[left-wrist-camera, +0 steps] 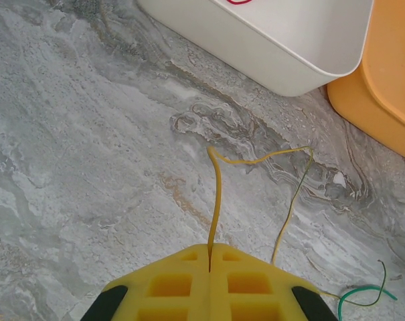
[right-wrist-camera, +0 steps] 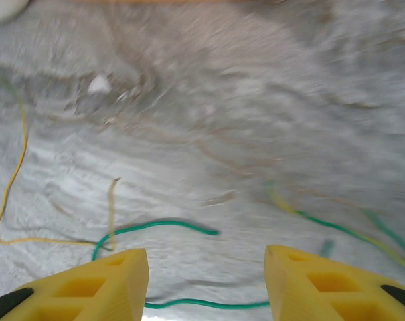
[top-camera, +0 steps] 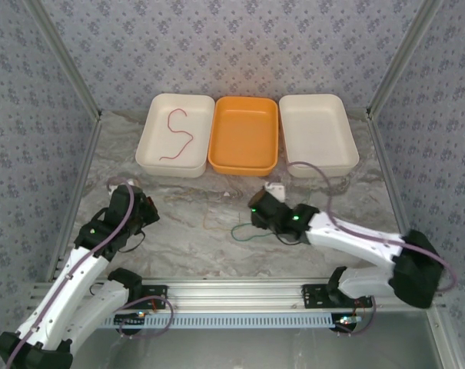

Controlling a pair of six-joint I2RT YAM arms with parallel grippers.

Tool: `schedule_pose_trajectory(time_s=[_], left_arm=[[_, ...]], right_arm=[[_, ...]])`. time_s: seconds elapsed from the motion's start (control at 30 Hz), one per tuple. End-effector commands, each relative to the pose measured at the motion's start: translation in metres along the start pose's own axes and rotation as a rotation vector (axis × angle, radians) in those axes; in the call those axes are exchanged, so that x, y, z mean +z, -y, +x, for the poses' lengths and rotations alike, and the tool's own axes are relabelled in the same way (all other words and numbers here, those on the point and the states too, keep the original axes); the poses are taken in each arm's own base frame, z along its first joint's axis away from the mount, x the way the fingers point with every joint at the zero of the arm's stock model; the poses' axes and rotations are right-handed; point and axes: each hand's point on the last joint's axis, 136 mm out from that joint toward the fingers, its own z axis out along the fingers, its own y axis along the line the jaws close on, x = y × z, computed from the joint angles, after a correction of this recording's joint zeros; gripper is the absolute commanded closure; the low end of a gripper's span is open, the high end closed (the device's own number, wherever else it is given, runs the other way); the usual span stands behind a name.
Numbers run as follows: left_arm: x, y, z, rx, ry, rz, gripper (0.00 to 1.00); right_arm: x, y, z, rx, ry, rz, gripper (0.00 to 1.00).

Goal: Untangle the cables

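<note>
Fingers of left arm [left-wrist-camera: 219, 259] pinching yellow cable [left-wrist-camera: 216, 194], right fingers [right-wrist-camera: 115, 281] spread low over green cable [right-wrist-camera: 155, 226]

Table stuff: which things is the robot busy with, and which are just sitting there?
Job: yellow cable, pinched by the left gripper; green cable, near the open right gripper; red cable in the left white tray.
Just sitting: orange tray; right white tray.
</note>
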Motion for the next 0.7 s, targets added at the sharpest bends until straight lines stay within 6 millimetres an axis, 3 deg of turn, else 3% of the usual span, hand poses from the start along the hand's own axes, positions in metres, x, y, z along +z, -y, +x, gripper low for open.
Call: schedule_pose_trajectory(time_s=[0.0,0.1,0.17,0.3,0.4,0.53,0.67], left_arm=[[-0.006,0.003,-0.004,-0.009,0.011,0.02,1.0],[-0.008,0.005,-0.006,-0.011,0.014,0.026,1.0],[-0.01,0.007,-0.008,-0.001,0.017,0.029,1.0],[-0.015,0.01,-0.013,0.01,0.02,0.035,1.0],[-0.014,0.012,-0.012,0.005,0.017,0.043,1.0],[-0.014,0.011,-0.01,-0.001,0.019,0.05,1.0],[-0.015,0.012,-0.01,0.005,0.018,0.052,1.0]], right_arm=[[0.02,-0.043,-0.005,-0.005,-0.007,-0.066,0.49],[0.038,-0.047,0.007,0.018,-0.045,-0.031,0.49],[0.038,-0.04,0.015,0.037,-0.046,0.014,0.49],[0.004,-0.006,0.026,0.087,0.027,0.159,0.49],[-0.012,0.02,0.05,0.237,0.019,0.177,0.47],[0.005,0.028,0.085,0.484,-0.047,0.076,0.46],[0.021,0.022,0.078,0.623,-0.06,0.022,0.45]])
